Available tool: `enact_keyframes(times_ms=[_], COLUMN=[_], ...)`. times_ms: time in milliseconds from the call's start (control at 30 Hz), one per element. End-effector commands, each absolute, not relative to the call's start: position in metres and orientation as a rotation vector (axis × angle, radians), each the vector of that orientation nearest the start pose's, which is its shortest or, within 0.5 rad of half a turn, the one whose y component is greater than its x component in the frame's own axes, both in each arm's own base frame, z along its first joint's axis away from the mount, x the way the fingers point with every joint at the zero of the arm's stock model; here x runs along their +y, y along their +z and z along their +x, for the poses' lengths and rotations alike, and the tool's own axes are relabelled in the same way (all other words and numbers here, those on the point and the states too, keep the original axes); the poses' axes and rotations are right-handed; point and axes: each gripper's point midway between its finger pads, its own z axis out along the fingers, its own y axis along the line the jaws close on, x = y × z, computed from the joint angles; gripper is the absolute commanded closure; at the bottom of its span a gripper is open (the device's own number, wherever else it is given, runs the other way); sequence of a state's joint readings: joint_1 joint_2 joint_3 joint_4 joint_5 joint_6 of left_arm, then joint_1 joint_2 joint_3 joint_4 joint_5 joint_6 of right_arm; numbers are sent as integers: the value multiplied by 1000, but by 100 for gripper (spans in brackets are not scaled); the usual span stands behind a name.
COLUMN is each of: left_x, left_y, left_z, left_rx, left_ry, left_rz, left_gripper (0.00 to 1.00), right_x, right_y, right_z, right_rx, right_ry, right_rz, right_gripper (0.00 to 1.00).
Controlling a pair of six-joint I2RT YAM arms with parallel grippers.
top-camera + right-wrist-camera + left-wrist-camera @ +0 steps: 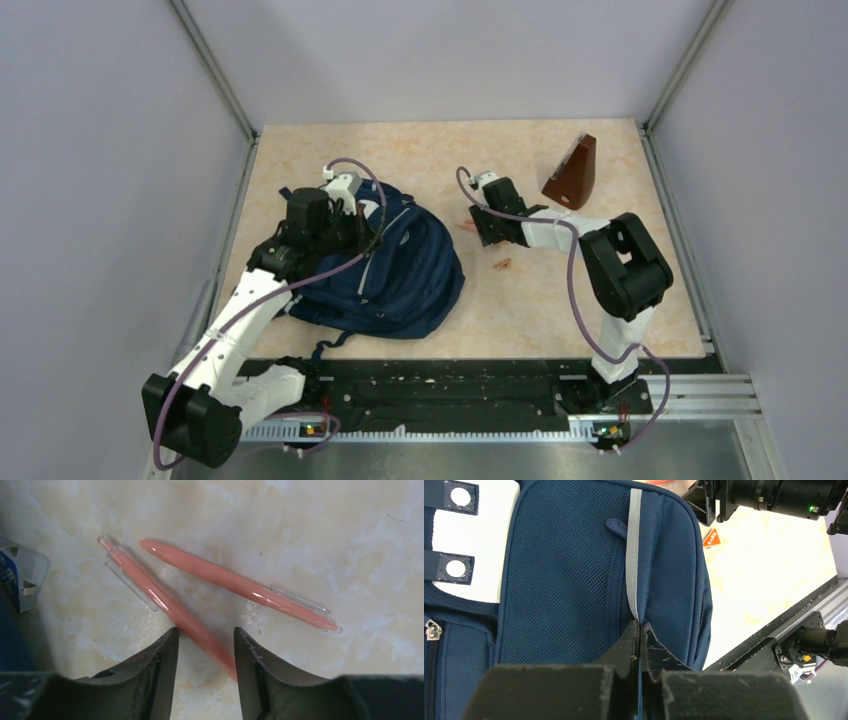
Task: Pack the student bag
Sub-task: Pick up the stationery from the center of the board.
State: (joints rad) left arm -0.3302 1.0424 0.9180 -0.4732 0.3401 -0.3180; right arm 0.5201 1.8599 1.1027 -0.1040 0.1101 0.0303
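Student bag (390, 275) flat on the surface (560, 310), mesh front pocket facing up. Left gripper (640, 630) at the bag's top, fingers (624, 650) pressed together on a pinch of navy fabric at the foot of the grey trim stripe (635, 550). Right gripper (205, 640) just to the right of the bag, low over two salmon pens (165, 600), fingers (161, 665) apart and straddling the nearer pen's lower end, not yet closed on it. Second pen (235, 582) close beside the first, not crossing it. Brown wedge (572, 172) well beyond the bag, far right.

Step in hand, as judged: fetching a pen while holding the pocket open. Next move: close squarely across the barrel, lift clear of the second pen, then carry toward the bag. Pocket edge already held up and open by the left gripper, so no opening to be made first.
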Motion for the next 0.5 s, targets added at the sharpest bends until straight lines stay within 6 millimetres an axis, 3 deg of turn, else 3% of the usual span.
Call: enact_keyframes(times_ms=[0,367,467], left_x=[-173,-175,-174], left_y=[231,229,229], left_z=[276,277,277], left_rx=[2105,2109,2111], left_ry=[-763,-767,-762], left_rz=[252,255,253], left_gripper=[100,100,100], right_x=[208,218,222], right_y=[23,17,22], right_z=[391,366,358], right_rx=[2396,2410,2411], right_ry=[149,123,121], right_rz=[-593,-728,-750], right_gripper=[60,96,100])
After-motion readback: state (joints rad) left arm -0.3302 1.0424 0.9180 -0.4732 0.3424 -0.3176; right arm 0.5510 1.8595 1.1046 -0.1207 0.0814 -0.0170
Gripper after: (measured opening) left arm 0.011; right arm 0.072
